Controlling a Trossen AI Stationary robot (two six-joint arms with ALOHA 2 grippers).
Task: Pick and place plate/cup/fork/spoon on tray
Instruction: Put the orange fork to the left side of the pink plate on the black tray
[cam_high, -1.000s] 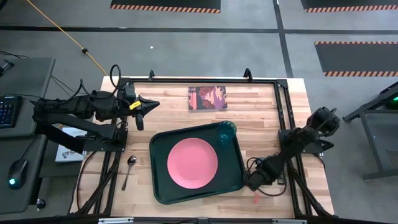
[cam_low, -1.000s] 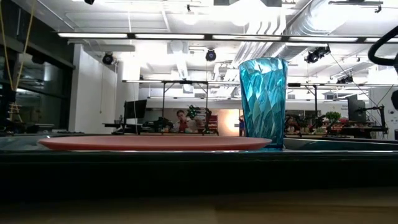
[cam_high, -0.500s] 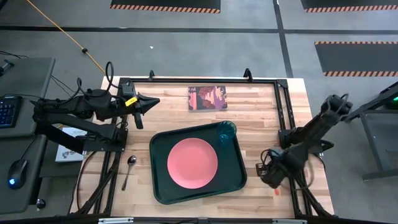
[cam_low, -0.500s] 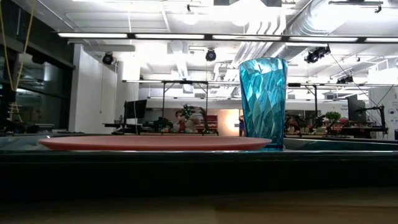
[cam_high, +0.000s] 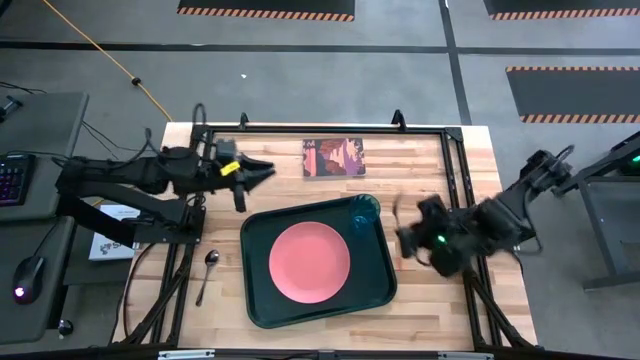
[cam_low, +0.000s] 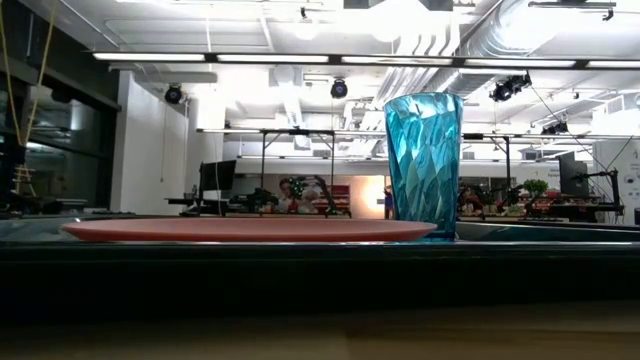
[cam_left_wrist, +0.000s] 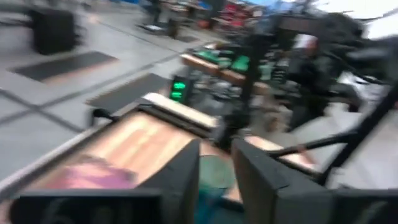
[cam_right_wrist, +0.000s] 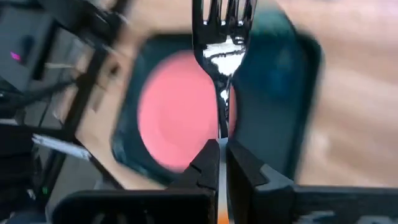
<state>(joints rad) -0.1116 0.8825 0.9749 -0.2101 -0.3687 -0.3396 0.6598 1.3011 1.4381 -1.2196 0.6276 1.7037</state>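
Looking down from the high view, the tray (cam_high: 316, 262) carries the plate (cam_high: 309, 264) at its middle and the cup (cam_high: 364, 211) in its far right corner; the spoon (cam_high: 207, 272) lies on the table left of the tray. The right gripper (cam_high: 412, 238) hangs just right of the tray, the left gripper (cam_high: 262, 172) beyond the tray's far left corner.

At table height, the cup (cam_low: 423, 165) stands upright beside the plate (cam_low: 248, 230).

Through the left wrist view, the fingers (cam_left_wrist: 185, 180) stand slightly apart, holding nothing.

In the right wrist view, the fingers (cam_right_wrist: 208, 163) pinch the fork (cam_right_wrist: 222, 43), tines over the tray (cam_right_wrist: 273, 93).
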